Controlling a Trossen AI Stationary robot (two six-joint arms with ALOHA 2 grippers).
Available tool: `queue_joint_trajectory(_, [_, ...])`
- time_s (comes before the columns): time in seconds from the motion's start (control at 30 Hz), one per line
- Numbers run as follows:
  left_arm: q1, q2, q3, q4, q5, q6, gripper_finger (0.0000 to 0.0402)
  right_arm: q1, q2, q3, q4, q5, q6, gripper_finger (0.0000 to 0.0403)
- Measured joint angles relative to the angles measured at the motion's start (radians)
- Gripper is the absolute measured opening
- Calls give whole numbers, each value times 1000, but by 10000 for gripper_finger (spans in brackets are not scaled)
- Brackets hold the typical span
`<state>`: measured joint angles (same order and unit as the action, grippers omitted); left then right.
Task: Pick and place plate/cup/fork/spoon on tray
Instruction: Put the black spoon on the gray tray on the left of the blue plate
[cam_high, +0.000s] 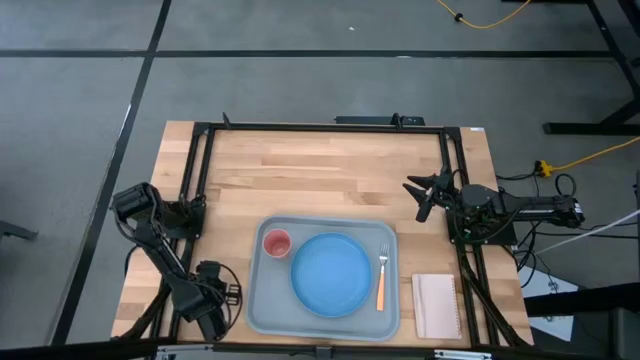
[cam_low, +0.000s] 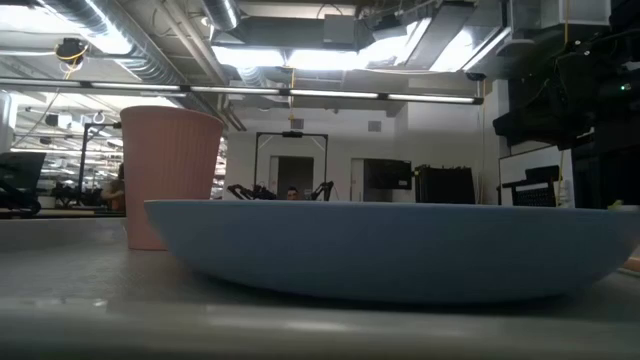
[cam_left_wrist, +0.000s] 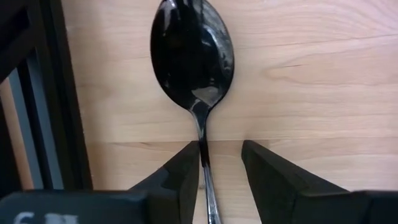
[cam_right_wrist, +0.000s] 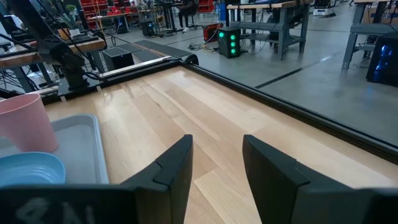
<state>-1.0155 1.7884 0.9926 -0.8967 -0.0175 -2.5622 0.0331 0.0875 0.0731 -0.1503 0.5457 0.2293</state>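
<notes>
My left jaws (cam_left_wrist: 221, 165) stand open astride the spoon (cam_left_wrist: 194, 56) neck, lying on the wooden surface (cam_left_wrist: 311, 74) beside the tray (cam_high: 262, 315). Risk: the neck sits against one finger, so closing may skid it. My right jaws (cam_right_wrist: 216, 165) wait open. No legible writing.

We've got the left arm folded down at the lower left of the high view, left gripper (cam_left_wrist: 221, 165) low over the table, fingers (cam_left_wrist: 186, 171) parted with a narrow gap, one touching the spoon (cam_left_wrist: 193, 59) handle. Right arm sits at the right edge, elbow out, right gripper (cam_right_wrist: 216, 163) pointing toward frame centre, fingers apart, nothing between them.
</notes>
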Motion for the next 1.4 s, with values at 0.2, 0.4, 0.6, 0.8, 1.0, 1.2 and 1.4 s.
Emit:
queue_joint_trajectory(0.2, [2, -24, -3, 14, -10, 0, 96, 0, 0, 0, 0, 0, -2, 145])
queue_joint_trajectory(0.4, [10, -30, -2, 32, -24, 0, 70, 0, 0, 0, 0, 0, -2, 145])
queue_joint_trajectory(0.6, [31, -31, -2, 26, -21, 21, 35, 0, 0, 0, 0, 0, -4, 145])
queue_joint_trajectory(0.8, [48, -33, 0, 22, -24, 42, 8, 0, 0, 0, 0, 0, -5, 145])
queue_joint_trajectory(1.0, [54, -33, 1, 21, -19, 41, 4, 0, 0, 0, 0, 0, -6, 145])
queue_joint_trajectory(1.2, [54, -60, 31, 2, 3, 34, 4, 0, 0, 0, 0, 0, -31, 145])
queue_joint_trajectory(1.4, [56, -102, 87, -76, -29, 2, 3, 0, 0, 0, 0, 0, -30, 145])
